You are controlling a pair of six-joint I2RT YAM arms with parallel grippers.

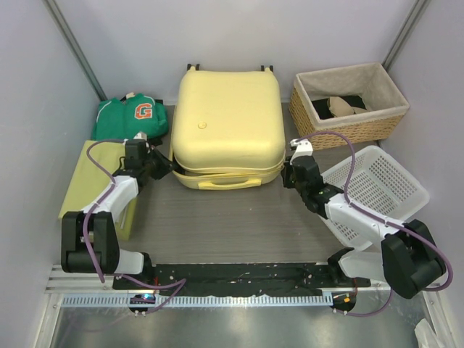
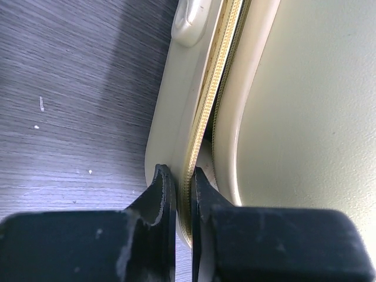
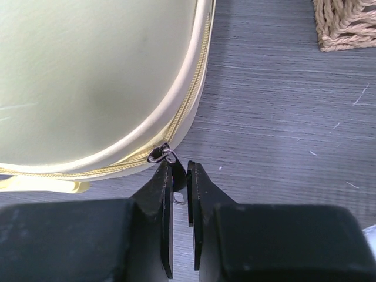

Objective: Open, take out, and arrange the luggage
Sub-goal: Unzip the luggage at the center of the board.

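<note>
The pale yellow luggage (image 1: 228, 119) lies flat and partly unzipped in the middle of the table, handle side toward me. My left gripper (image 1: 165, 165) is at its front-left corner. In the left wrist view (image 2: 183, 176) the jaws are nearly closed over the gold zipper seam (image 2: 202, 117) between the shells (image 2: 305, 117). My right gripper (image 1: 288, 174) is at the front-right corner. In the right wrist view (image 3: 180, 170) its jaws pinch the dark zipper pull (image 3: 179, 176), which hangs from the slider ring (image 3: 160, 155) on the luggage (image 3: 88, 76).
A wicker basket (image 1: 348, 105) with dark and tan items stands at the back right, its corner showing in the right wrist view (image 3: 346, 23). A white plastic basket (image 1: 377, 185) sits under the right arm. A green garment (image 1: 133, 116) and a yellow-green box (image 1: 101, 181) lie at the left.
</note>
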